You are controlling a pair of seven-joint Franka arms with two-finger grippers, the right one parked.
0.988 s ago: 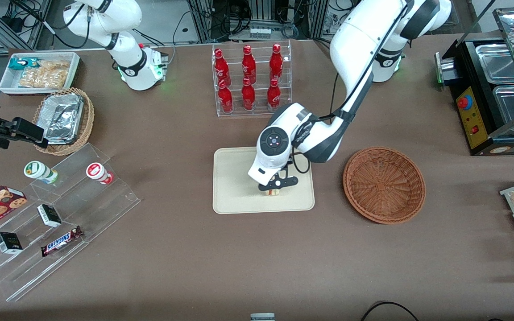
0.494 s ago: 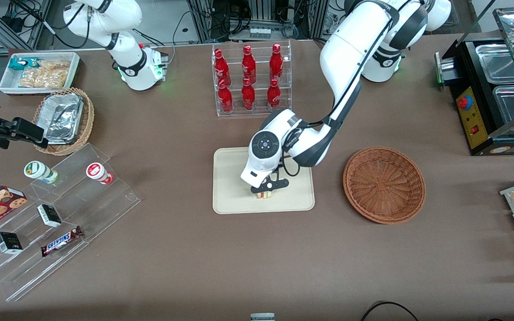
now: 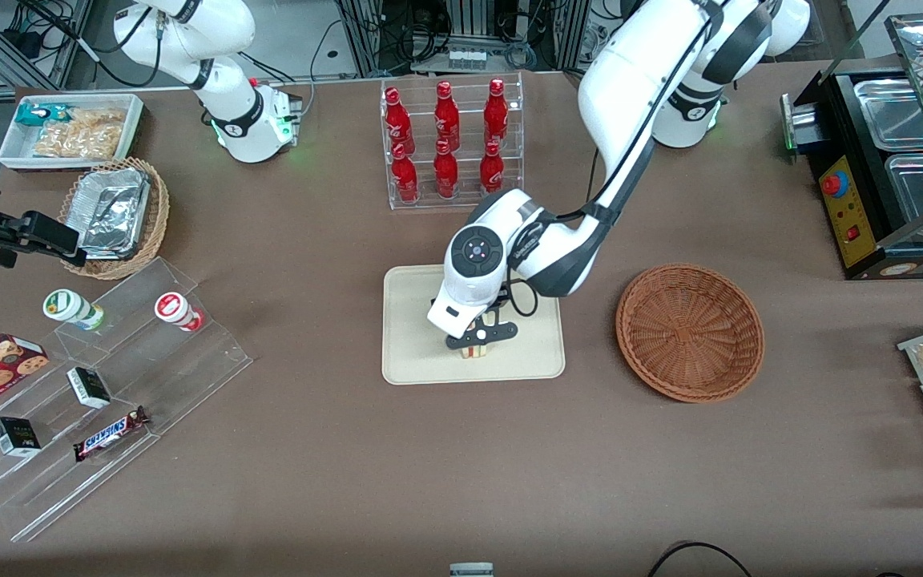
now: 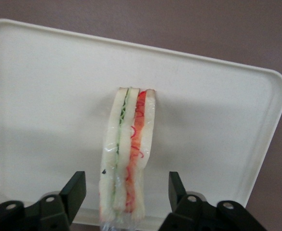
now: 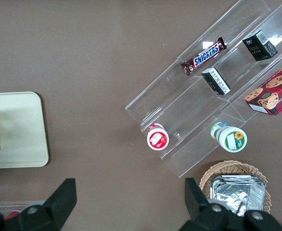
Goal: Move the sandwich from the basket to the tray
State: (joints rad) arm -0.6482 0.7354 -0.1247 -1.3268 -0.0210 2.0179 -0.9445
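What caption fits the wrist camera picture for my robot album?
Open gripper straddling the sandwich, which stands on edge on the cream tray.

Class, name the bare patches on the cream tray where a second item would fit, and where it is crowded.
The flat cream-beige tray is bare between its rim nearest the parked arm's end and the triangular sandwich. A narrower strip lies toward the reddish-brown wicker basket. It is crowded at the sandwich, with the open gripper straddling it.
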